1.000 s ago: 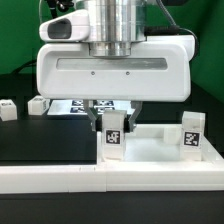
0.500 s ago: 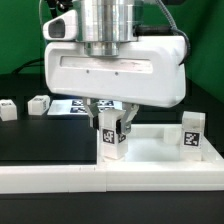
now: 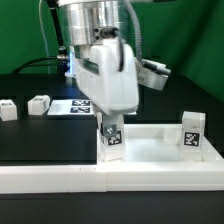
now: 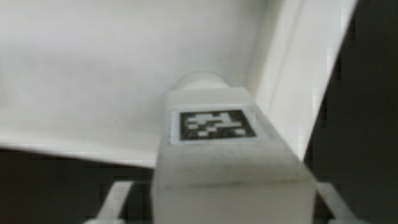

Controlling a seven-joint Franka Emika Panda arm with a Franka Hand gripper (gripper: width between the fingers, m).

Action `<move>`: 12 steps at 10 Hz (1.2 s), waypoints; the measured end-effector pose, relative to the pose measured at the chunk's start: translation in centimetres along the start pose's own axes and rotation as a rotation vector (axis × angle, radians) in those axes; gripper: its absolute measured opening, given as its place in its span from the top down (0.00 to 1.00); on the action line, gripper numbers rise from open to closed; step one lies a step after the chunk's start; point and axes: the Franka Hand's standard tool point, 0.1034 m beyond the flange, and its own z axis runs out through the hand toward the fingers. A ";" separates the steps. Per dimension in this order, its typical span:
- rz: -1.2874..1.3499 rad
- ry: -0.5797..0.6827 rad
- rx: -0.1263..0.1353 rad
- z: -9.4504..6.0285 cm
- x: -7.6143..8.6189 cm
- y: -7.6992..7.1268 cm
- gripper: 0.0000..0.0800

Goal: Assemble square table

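The arm (image 3: 100, 25) is cropped by the frame's top edge; at centre, the gripper (image 3: 110, 127) hides its pads against the clasped leg (image 3: 113, 142).

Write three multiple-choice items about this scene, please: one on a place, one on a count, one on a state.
1. Where do the two loose legs lie?
A. on the black table, at the exterior view's left
B. stacked on each other
C. hanging in the air

2. How many legs stand upright on the square top?
A. one
B. two
C. four

3. What is the tool doing?
A. hanging open over nothing
B. closed on a leg
C. lying flat on the table

Key:
1 A, both rest on the dark surface near the marker board.
2 B, the gripped leg and the far leg.
3 B, its fingers clamp the tagged leg on both sides.
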 end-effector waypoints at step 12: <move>-0.505 0.075 -0.077 -0.6 -1.9 0.8 0.19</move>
